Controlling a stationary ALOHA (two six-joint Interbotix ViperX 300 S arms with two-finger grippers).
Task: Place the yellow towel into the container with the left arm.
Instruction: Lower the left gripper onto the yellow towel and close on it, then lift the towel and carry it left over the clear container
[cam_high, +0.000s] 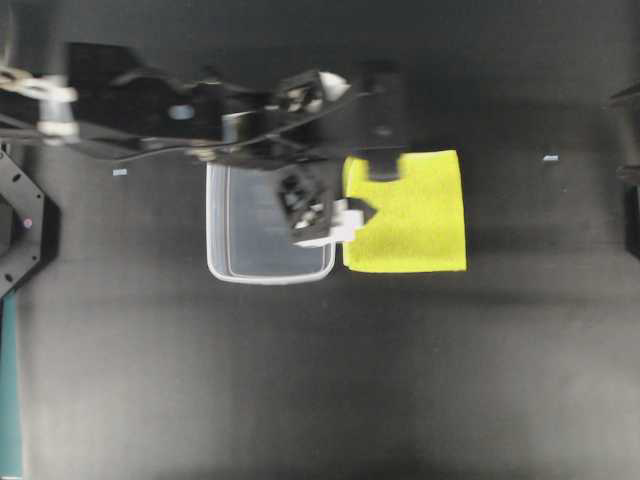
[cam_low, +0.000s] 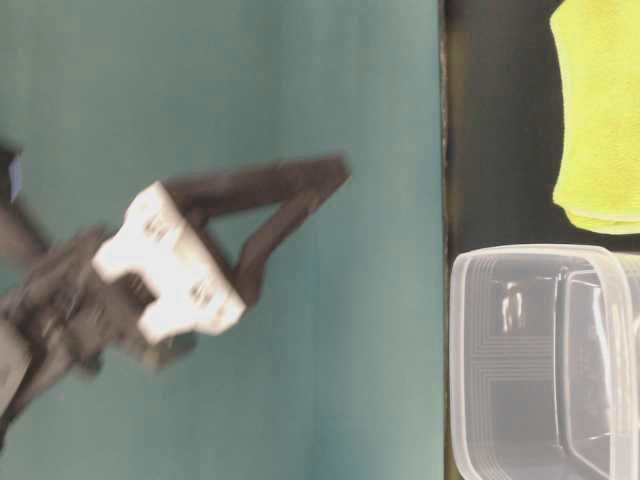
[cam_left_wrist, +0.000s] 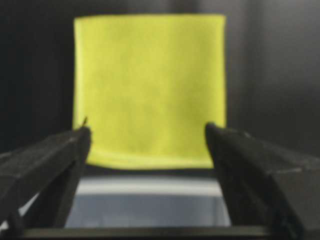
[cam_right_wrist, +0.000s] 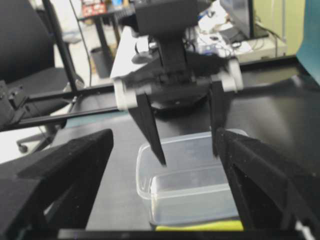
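- A black table (cam_high: 320, 380) seen from above, with a clear plastic container (cam_high: 240, 262) near the middle and a yellow towel (cam_high: 415, 215) lying flat just to its right, their edges close or touching.
- The towel is outside the container, which looks empty, so the placing step is not yet done.
- The left arm (cam_high: 150, 110) reaches in from the left, above the container, with its left gripper (cam_high: 368, 192) over the towel's left edge.
- In the left wrist view the left gripper's fingers (cam_left_wrist: 50, 165) stand wide apart with nothing between them; the towel fills the space beyond them and the container's rim shows just below.
- The right gripper (cam_right_wrist: 165, 165) shows in its own wrist view and at the right edge of the overhead view, its dark fingers spread wide and empty, aimed at the container from the towel side.
- Risk: closing on the towel's top layer alone would let the folded pad open out and drape over the rim.
- Risk: descending this close to the rim could knock the light container sideways, because nothing holds it.
- Risk: a pinch on the near edge alone may drag the cloth instead of lifting it.
- Risk: the towel is nearly as large as the container, so a skewed drop could leave a corner hanging out.
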